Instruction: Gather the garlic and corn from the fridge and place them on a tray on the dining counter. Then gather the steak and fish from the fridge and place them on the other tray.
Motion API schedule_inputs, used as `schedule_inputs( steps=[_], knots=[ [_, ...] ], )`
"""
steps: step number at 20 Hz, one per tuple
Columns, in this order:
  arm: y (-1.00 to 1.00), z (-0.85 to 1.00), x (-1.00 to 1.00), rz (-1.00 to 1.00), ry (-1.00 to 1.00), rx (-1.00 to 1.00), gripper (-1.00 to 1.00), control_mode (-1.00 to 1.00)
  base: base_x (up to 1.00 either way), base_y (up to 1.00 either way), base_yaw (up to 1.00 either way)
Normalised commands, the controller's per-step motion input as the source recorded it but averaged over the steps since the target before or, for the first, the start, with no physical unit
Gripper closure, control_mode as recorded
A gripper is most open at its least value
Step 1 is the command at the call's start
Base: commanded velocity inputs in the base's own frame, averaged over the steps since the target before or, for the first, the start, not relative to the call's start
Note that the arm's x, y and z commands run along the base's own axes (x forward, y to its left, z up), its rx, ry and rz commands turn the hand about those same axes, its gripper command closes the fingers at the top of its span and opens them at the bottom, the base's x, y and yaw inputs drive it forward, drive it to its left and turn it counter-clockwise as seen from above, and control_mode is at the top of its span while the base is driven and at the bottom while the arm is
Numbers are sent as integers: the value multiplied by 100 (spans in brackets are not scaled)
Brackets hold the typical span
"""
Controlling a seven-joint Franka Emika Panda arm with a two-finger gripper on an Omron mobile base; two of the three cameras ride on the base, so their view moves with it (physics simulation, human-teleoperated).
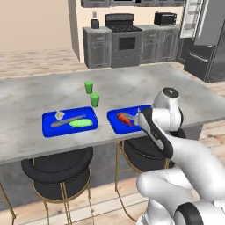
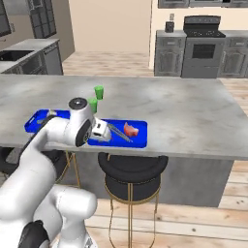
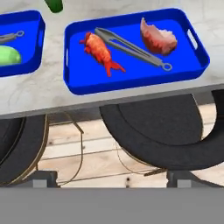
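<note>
The other tray (image 3: 131, 72) sits at the near edge of the surface (image 1: 132, 85), directly above a black stool (image 3: 153, 131); it is bright blue, flat, glossy like moulded plastic, with a low rim and a slot handle at each short end; on it lie the fish (image 3: 101, 52), a red-orange, bumpy, tapered body with a forked tail, and the steak (image 3: 158, 39), a flat pinkish-red slab with a paler ragged edge; between the two rests a pair of grey metal tongs (image 3: 131, 46), slim and running corner to corner.

Relative to that tray, the end effector (image 2: 102, 131) hangs just off its near-left rim, on the stool side of the counter edge, pointing back across it; the fish's long axis runs diagonally, tail towards the near rim, roughly parallel with the tongs; the jaws stand wide apart and hold nothing, so both pieces look set down and released.

Beside that tray, further along the surface, lies the tray (image 1: 70, 122), its twin; on it the corn (image 1: 83, 123), a smooth light-green oblong, the garlic (image 1: 59, 114), a tiny off-white bulb at its far corner, and another grey utensil; behind the gap between the trays stand two upright green cups (image 1: 94, 99); the surface is grey marbled stone, polished; the fridge (image 1: 206, 39) stands well behind, one door open.

With all four foods on trays, I judge the task essentially finished; the coming move is probably just to draw clear without nudging the rim.
</note>
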Motion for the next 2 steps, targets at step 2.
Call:
schedule_inputs(
  steps=[2],
  knots=[
    [-10, 12, -42, 0, -19, 0, -100, -100, 0, 0, 0]
  ],
)
